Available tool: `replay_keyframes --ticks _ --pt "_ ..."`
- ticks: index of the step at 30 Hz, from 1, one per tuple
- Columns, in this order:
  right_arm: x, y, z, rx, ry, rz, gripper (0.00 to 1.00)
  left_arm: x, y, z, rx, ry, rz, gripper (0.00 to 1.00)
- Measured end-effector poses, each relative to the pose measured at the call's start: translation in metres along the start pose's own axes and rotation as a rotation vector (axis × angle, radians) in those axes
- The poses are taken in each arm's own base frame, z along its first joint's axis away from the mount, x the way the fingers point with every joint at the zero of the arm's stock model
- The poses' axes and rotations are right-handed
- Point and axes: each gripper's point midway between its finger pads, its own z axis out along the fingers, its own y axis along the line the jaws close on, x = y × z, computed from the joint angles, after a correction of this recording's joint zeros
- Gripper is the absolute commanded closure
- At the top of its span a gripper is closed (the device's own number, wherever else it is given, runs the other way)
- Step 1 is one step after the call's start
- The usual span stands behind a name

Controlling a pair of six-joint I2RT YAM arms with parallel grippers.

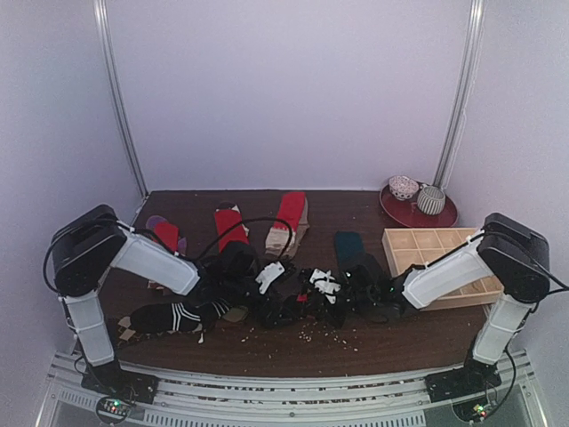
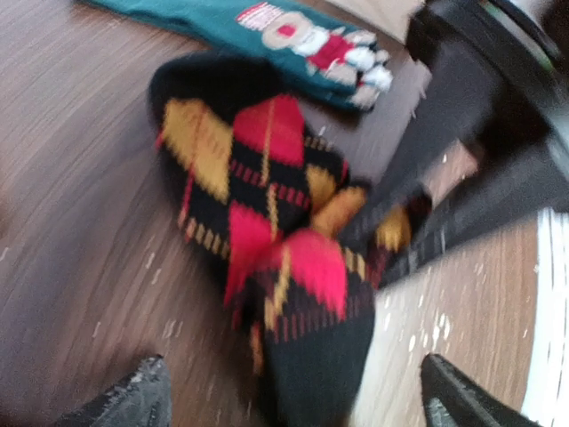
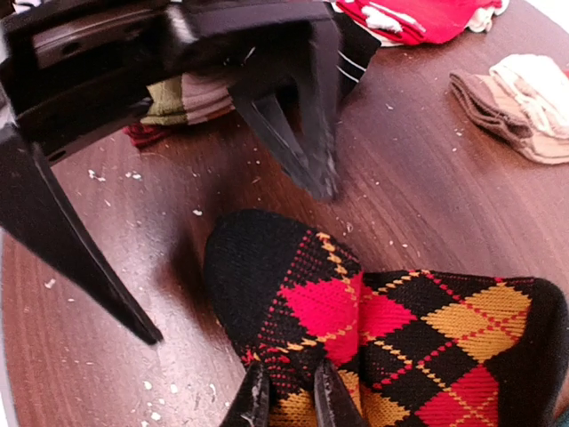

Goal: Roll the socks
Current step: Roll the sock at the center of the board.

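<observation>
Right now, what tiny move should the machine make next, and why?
Probably lower the left gripper onto the black end of the argyle sock and close. Its jaws stand wide open above that end, while the right gripper pinches the sock near its middle.

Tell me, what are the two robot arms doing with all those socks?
They're working on rolling socks. Both arms meet over the black argyle sock with red and yellow diamonds, in the middle of the table. The right gripper is pinching its fabric. The left gripper hangs wide open just above it, holding nothing. The sock lies bunched and folded over, not yet a neat roll. The teal sock and the striped sock lie nearby, untouched.
</observation>
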Motion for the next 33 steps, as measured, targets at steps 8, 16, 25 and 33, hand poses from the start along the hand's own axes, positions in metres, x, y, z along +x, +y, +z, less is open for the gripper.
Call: replay_keyframes --ticks 8,16,25,33 --pt "-0.002 0.0 0.002 -0.205 -0.01 0.146 0.89 0.013 -0.021 -0.055 -0.076 -0.118 0.16 0.24" --pt "-0.003 0.009 0.003 -0.34 0.003 0.205 0.9 0.01 -0.055 -0.042 -0.034 -0.191 0.31 0.29" --pt "-0.001 0.02 0.005 -0.426 0.035 0.236 0.89 0.005 -0.053 -0.023 -0.057 -0.196 0.372 0.27" --pt "0.0 0.021 0.005 -0.448 0.045 0.25 0.9 0.005 -0.049 -0.012 -0.066 -0.198 0.388 0.23"
